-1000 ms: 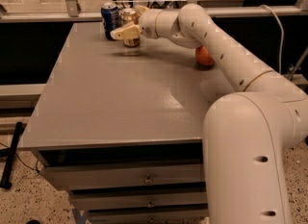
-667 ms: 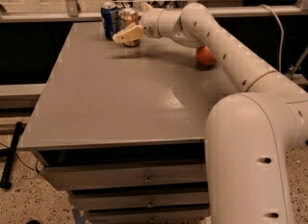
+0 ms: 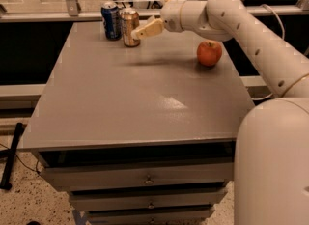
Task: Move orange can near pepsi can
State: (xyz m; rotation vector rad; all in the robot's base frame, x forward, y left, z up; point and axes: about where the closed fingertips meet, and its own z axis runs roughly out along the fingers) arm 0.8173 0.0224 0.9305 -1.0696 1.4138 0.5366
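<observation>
The pincer (image 3: 147,17), fingers apart, is hovering just right of the orange-gold metal drink can (image 3: 129,26), which is standing beside the dark blue drink can (image 3: 111,21) on the grey bench (image 3: 135,98).

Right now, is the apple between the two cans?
No: the apple sits apart, right of the gripper, which hovers beside the orange can.

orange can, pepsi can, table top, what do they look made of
Likely metal: the orange can, glossy gold-orange with a silver top, and the pepsi can, shiny dark blue. The table top is smooth grey, semi-matte with a glare patch; painted metal or laminate, cannot tell. The gripper hangs beside the orange can, fingers open.
</observation>
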